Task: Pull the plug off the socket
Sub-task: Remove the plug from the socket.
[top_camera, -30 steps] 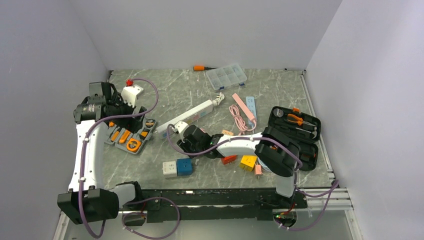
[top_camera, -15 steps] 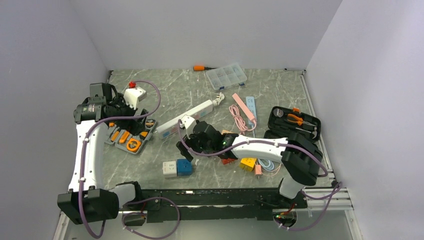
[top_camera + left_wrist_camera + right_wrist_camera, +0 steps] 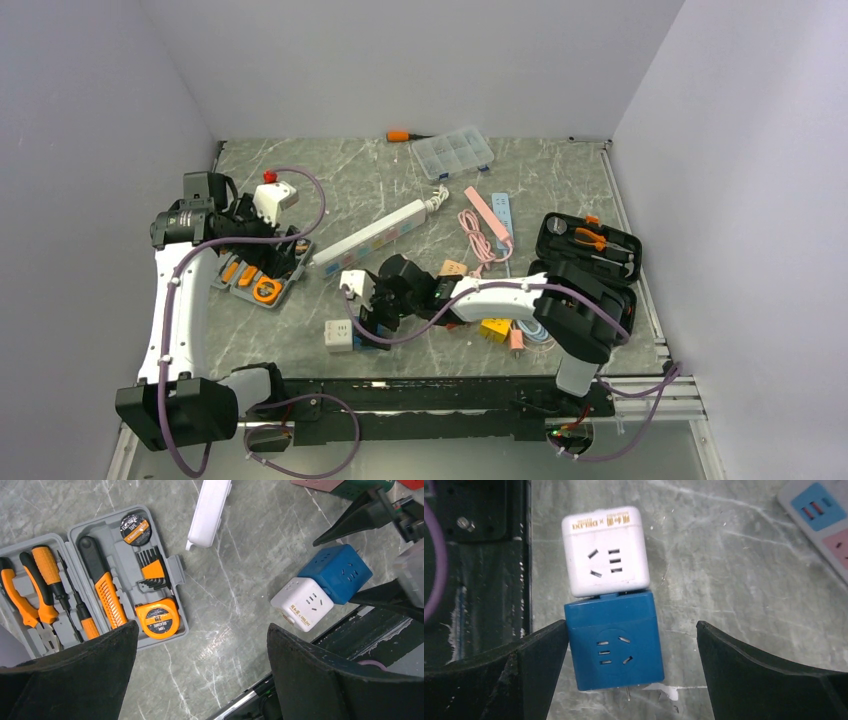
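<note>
The socket (image 3: 375, 238) is a long white power strip lying aslant mid-table. Its near end (image 3: 210, 510) and one corner with blue and pink faces (image 3: 819, 510) also show. No plug shows seated in the outlet faces I see. My right gripper (image 3: 631, 625) is open, pointing down over a blue cube adapter (image 3: 611, 647). The cube lies close to the left finger, and a metal prong sticks out of its near side. A white cube adapter (image 3: 604, 550) butts against it. My left gripper (image 3: 202, 626) hangs open and empty above the bare table beside a grey tool case (image 3: 125, 565).
The grey tool case (image 3: 262, 275) lies at the left and a black open tool case (image 3: 590, 250) at the right. Yellow (image 3: 495, 328) and peach (image 3: 453, 268) cubes, a pink cable (image 3: 480, 235), a clear organizer box (image 3: 455, 152) and a screwdriver (image 3: 400, 135) lie about. The table's near edge rail (image 3: 479, 580) runs right beside the cubes.
My right gripper has swung from beside the power strip's near end towards the front edge, and now stands over the blue cube with its jaws opened wide. The left arm shifted only slightly.
</note>
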Tool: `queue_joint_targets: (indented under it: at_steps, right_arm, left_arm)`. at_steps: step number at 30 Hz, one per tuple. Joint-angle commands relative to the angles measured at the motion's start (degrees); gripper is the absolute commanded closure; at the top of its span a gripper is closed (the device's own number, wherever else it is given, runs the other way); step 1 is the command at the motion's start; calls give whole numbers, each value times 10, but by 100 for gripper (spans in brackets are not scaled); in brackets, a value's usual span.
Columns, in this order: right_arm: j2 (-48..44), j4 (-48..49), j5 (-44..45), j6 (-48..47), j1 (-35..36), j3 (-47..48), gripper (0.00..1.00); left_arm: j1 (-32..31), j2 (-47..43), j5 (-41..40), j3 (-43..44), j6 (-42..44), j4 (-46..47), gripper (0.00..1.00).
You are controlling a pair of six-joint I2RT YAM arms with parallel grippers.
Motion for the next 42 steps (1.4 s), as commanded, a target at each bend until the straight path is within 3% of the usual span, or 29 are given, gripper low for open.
queue_joint_targets:
  at_steps: [1,15,18,26,31,32,33,34,38,42]
  right_arm:
    - [35,18,-14,-59,12,12,0]
    - [64,64,19,-57,45,-4,1]
    - [79,65,28,-60,48,-1,5]
    - [104,55,45,-54,48,-5,30]
    - [113,39,84,-28,49,13,67]
    - [111,39,87,-27,50,12,77]
    - [107,42,94,-25,50,10,95]
    - [101,40,105,-20,50,8,100]
    - [71,15,127,-7,51,6,100]
    - [22,-15,141,17,47,13,100]
  left_arm:
    - [3,-17,15,-2,16,-6,1]
    - [3,-17,18,-11,24,-9,1]
    - [3,-20,17,-11,31,-15,1]
    - [2,-52,5,-14,30,7,1]
    - [3,-73,21,-14,25,30,1]
    - [3,-73,26,-8,29,24,1]
    - [3,-72,31,-1,33,17,1]
    - [2,-70,42,7,35,8,1]
    - [3,-86,116,18,107,-36,1]
    - [2,-176,176,-66,225,-1,1]
